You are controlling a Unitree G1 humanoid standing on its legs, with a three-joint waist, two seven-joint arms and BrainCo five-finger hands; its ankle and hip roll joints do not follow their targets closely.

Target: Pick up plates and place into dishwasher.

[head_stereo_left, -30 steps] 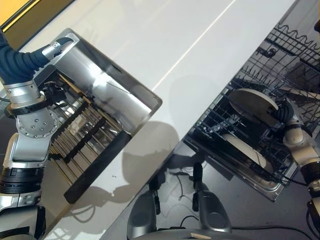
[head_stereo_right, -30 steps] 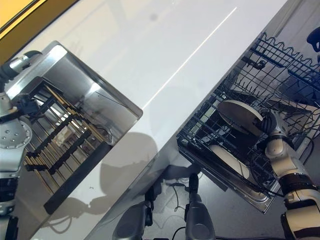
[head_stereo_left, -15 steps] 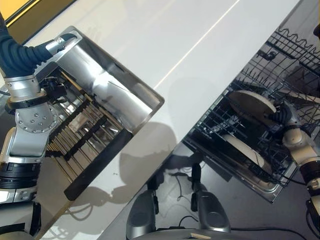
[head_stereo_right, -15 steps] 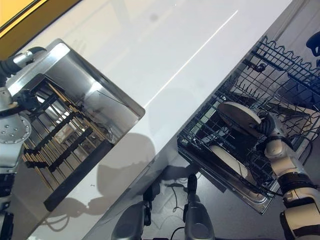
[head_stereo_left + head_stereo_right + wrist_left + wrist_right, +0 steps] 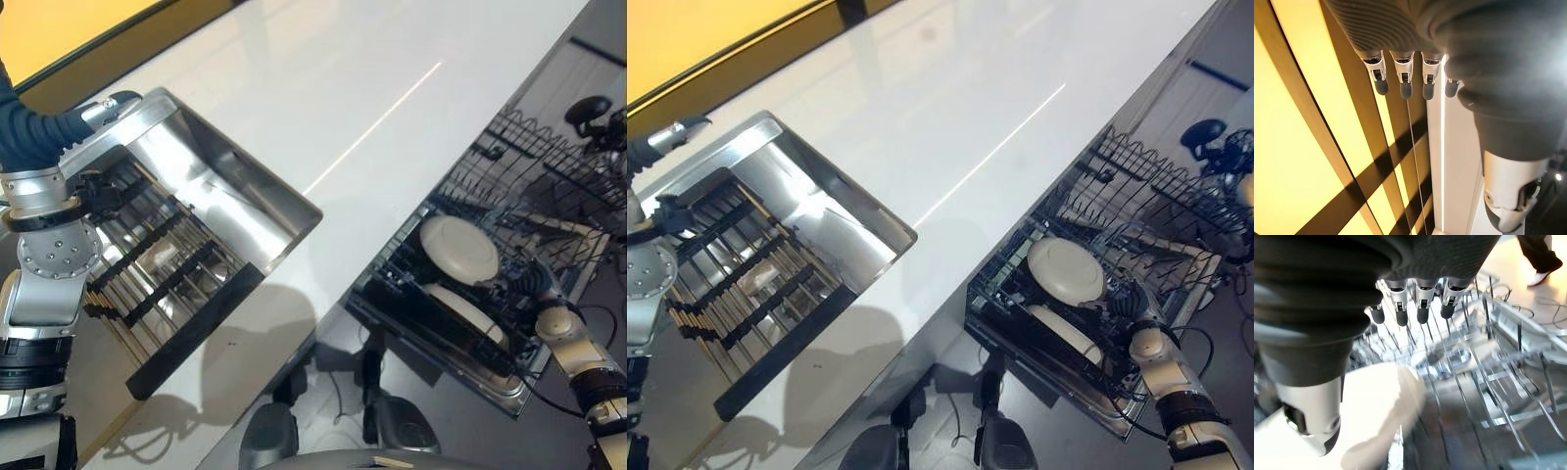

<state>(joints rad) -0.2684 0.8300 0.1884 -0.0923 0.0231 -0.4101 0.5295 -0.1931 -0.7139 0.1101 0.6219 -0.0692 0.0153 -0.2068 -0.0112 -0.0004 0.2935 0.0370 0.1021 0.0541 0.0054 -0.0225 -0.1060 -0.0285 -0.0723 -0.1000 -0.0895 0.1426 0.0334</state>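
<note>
2 plates (image 5: 458, 249) in dishwasher rack (image 5: 549, 186), right hand (image 5: 1415, 303) open

the left hand (image 5: 1415, 58), silver fingers (image 5: 1404, 81) with dark tips hanging relaxed and holding nothing, is pointing toward a glowing yellow panelled surface (image 5: 1298, 161) crossed by dark brown bands (image 5: 1352, 122).

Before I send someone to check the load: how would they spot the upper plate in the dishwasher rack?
Find the black wire dishwasher rack pulled out beside the white counter. Two cream plates stand in its near end; the upper plate is the one showing its whole round face, while the lower plate is partly hidden among the wires.
</note>
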